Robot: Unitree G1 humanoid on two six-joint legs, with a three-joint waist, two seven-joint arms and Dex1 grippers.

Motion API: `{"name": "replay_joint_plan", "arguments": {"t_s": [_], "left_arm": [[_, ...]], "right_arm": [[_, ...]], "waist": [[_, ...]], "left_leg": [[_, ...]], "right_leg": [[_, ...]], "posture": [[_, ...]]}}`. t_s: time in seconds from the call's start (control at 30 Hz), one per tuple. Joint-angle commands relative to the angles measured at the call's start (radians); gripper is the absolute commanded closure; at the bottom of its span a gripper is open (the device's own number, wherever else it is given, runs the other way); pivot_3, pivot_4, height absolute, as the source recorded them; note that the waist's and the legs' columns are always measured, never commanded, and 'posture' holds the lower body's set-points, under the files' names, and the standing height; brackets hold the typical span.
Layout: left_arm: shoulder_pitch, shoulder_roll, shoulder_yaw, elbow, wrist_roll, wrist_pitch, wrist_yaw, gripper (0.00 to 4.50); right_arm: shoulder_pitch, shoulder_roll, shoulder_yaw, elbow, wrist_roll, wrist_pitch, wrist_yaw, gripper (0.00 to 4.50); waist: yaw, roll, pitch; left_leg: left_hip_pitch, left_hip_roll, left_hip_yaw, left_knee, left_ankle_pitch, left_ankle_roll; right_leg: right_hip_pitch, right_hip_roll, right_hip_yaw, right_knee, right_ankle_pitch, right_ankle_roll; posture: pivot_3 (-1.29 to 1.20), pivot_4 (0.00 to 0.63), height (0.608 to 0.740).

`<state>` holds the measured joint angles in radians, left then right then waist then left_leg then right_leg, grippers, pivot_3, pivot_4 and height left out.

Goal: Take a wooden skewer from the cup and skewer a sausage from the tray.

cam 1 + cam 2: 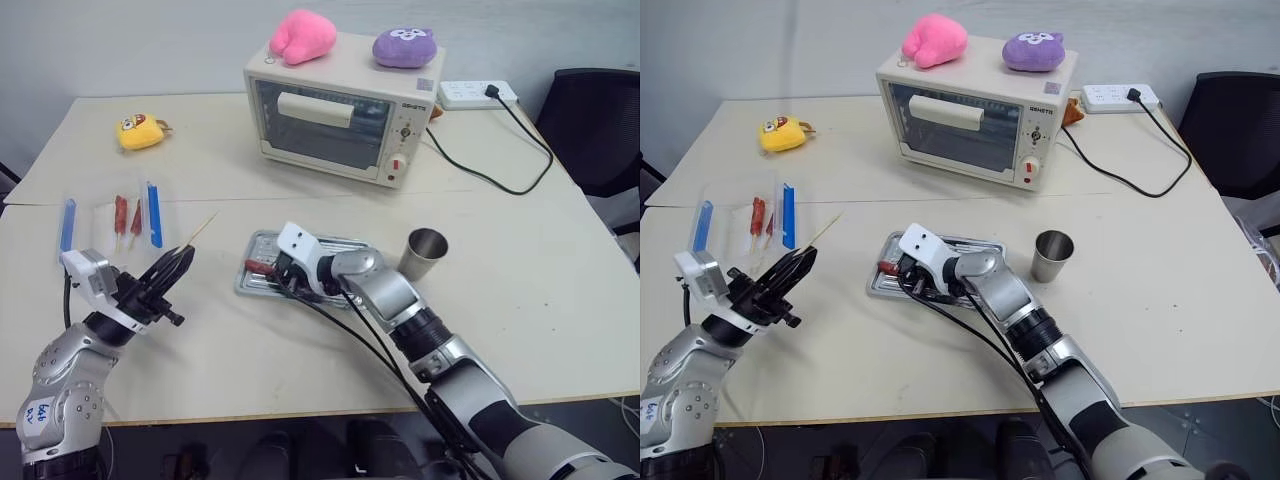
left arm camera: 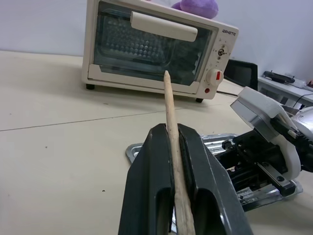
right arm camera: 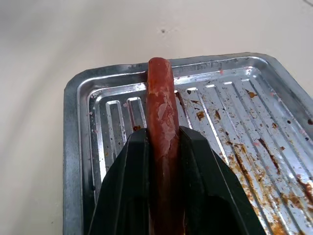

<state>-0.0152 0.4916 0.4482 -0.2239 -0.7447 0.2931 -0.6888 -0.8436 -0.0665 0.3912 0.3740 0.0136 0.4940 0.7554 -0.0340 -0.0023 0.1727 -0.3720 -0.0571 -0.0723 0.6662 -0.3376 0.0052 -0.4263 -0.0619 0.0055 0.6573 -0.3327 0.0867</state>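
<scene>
A: Since the right gripper [image 3: 164, 161] is already clamped on the sausage [image 3: 161, 107] over the tray's [image 3: 78, 147] left end, what matters now?

B: Lining up. The left gripper [image 2: 178, 161] is pinched shut on the skewer [image 2: 170, 112], tip up and apart from the meat. Aim the point at the sausage's free end, along its length, I'd say.

A: Counts?

B: One skewer, one sausage held, one tray, one cup [image 1: 427, 252] on the table [image 1: 520, 300] beside it.
</scene>
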Motion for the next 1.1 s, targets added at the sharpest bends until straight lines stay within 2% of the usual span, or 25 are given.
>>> {"name": "replay_joint_plan", "arguments": {"t_s": [0.03, 0.1, 0.2, 0.37, 0.53, 0.73, 0.87, 1.1], "left_arm": [[-0.018, 0.028, 0.015, -0.046, -0.035, 0.013, -0.019, 4.5], [-0.024, 0.039, 0.015, -0.049, -0.05, 0.027, -0.034, 4.5], [-0.039, 0.079, 0.009, -0.051, -0.084, 0.066, -0.085, 4.5], [-0.066, 0.208, -0.037, -0.051, -0.132, 0.165, -0.242, 4.5], [-0.081, 0.32, -0.124, -0.051, -0.112, 0.213, -0.411, 4.5], [-0.106, 0.364, -0.239, -0.024, -0.05, 0.197, -0.542, 4.5], [-0.139, 0.316, -0.299, -0.003, -0.017, 0.174, -0.553, 4.5], [-0.166, 0.283, -0.362, 0.01, 0.01, 0.171, -0.588, 4.5]], "right_arm": [[0.009, -0.039, -0.06, -0.154, 0.082, -0.025, 0.088, 3.64], [0.021, -0.085, -0.078, -0.244, 0.124, -0.001, 0.145, 3.64], [0.067, -0.22, -0.095, -0.421, 0.187, 0.048, 0.259, 3.64], [0.174, -0.487, -0.159, -0.683, 0.305, 0.127, 0.421, 3.64], [0.298, -0.687, -0.232, -0.813, 0.364, 0.129, 0.494, 3.64], [0.407, -0.78, -0.307, -0.861, 0.399, 0.088, 0.497, 3.64], [0.5, -0.808, -0.375, -0.916, 0.432, 0.076, 0.482, 3.64], [0.544, -0.831, -0.426, -0.965, 0.48, 0.104, 0.44, 3.64]], "waist": [[0.0, 0.0, 0.0], [0.002, 0.0, 0.0], [0.005, 0.0, 0.0], [0.009, 0.0, 0.0], [0.006, -0.001, 0.0], [0.009, -0.001, 0.0], [0.016, -0.001, 0.0], [0.032, -0.001, 0.001]], "left_leg": [[0.0, 0.0, 0.0, 0.0, 0.0, 0.0], [0.0, 0.0, 0.0, 0.0, 0.0, 0.0], [-0.001, 0.0, 0.0, 0.0, 0.0, 0.0], [-0.002, 0.0, -0.001, 0.0, 0.0, 0.0], [-0.002, 0.0, -0.001, -0.001, 0.0, 0.0], [-0.002, 0.0, 0.0, -0.001, 0.0, 0.0], [-0.002, 0.0, 0.0, -0.001, 0.0, 0.001], [-0.002, 0.0, 0.0, 0.0, 0.0, 0.001]], "right_leg": [[0.0, 0.0, 0.0, 0.0, 0.0, 0.0], [0.0, 0.0, 0.0, 0.0, 0.0, 0.0], [0.0, 0.0, 0.0, -0.001, 0.0, 0.0], [0.001, 0.0, 0.0, -0.004, 0.0, 0.0], [0.001, 0.0, 0.001, -0.009, 0.0, 0.0], [0.001, 0.0, 0.001, -0.009, 0.0, 0.0], [0.002, 0.0, 0.001, -0.01, 0.0, 0.0], [0.002, 0.0, 0.001, -0.009, 0.0, 0.0]], "posture": [[0.0, 0.15, 0.74], [0.0, 0.15, 0.74], [0.0, 0.15, 0.74], [0.0, 0.15, 0.74], [0.0, 0.15, 0.74], [0.0, 0.15, 0.74], [0.0, 0.15, 0.74], [0.0, 0.15, 0.74]]}}
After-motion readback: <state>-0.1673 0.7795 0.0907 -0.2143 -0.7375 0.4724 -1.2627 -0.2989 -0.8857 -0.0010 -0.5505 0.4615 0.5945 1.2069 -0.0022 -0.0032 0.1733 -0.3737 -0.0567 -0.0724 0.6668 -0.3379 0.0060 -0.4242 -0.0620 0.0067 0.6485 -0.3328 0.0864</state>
